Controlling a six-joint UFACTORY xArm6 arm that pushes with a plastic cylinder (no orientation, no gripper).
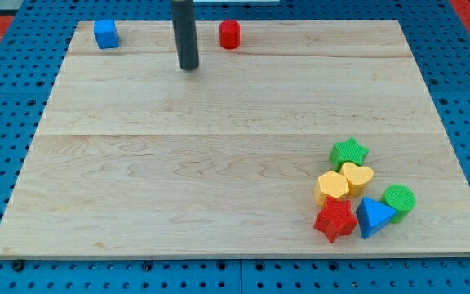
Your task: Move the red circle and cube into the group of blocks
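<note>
**Two stray blocks waited far from the cluster**

The pale wooden desk (178,163) carried eight small blocks. Two sat apart along the view's top edge: one red cylinder, the task's "circle" (230,34), and one blue cube (106,33). The other six formed a tight group at the view's bottom right: a green star (349,152), a yellow heart (357,175), a yellow hexagon-like block (332,187), a red star (335,219), a blue triangle (374,216) and a green cylinder (399,198), each touching or just beside a neighbour.

My tip (188,68) stood between the two strays, nearer the red cylinder and slightly below both, touching neither. That spot likely suited neither push yet, since driving either block toward the group called for getting behind it, on its upper-left side. The arm carried no gripper, only the dark rod, so nothing was grasped.
</note>
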